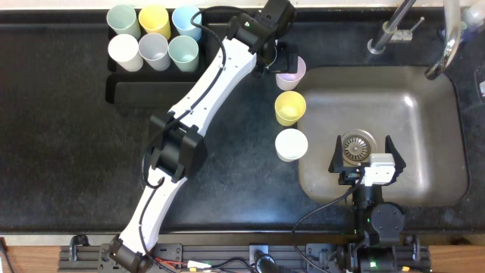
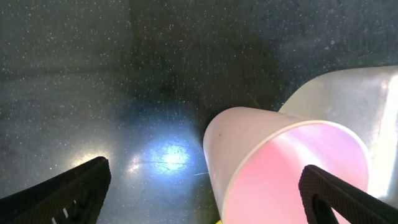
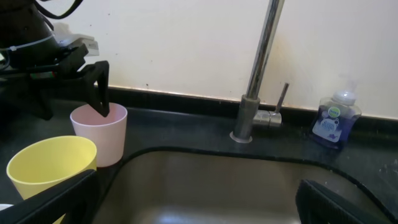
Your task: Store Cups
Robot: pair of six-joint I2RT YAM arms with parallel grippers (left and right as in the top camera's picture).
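Left gripper (image 2: 205,182): jaws spread wide, pink cup (image 2: 280,168) between them, upright on the counter (image 1: 68,152) at the far corner of the sink (image 1: 413,114). Just beside it along the sink's edge: yellow cup (image 1: 289,108), then white cup (image 1: 291,144); six more cups (image 1: 154,38) grouped upright, well apart. Right gripper (image 1: 365,155): jaws wide, holding nothing, over the sink basin.

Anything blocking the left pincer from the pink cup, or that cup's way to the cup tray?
Nothing visible. The left pincer is open right at the pink cup, and the dark counter between it and the tray is bare. The yellow cup stands beside the pink one, off that path.
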